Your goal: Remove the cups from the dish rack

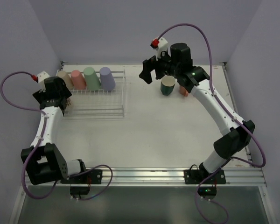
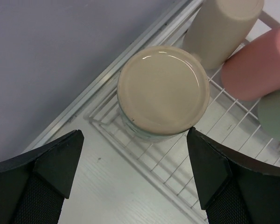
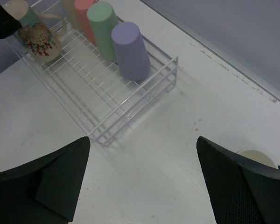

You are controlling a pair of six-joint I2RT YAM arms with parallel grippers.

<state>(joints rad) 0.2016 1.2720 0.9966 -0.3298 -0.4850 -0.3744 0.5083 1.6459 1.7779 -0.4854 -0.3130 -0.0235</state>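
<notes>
The wire dish rack lies at the far left of the table. Beige, pink, mint green and lilac tumblers stand upside down in its back row. In the left wrist view a cream mug stands upside down at the rack's corner; its floral print shows in the right wrist view. My left gripper is open just above and in front of this mug. My right gripper is open and empty, raised above the table right of the rack.
A dark green cup with a cream inside stands upright on the table at the back, under my right arm; its rim shows in the right wrist view. A salmon cup stands just right of it. Walls close the back and sides.
</notes>
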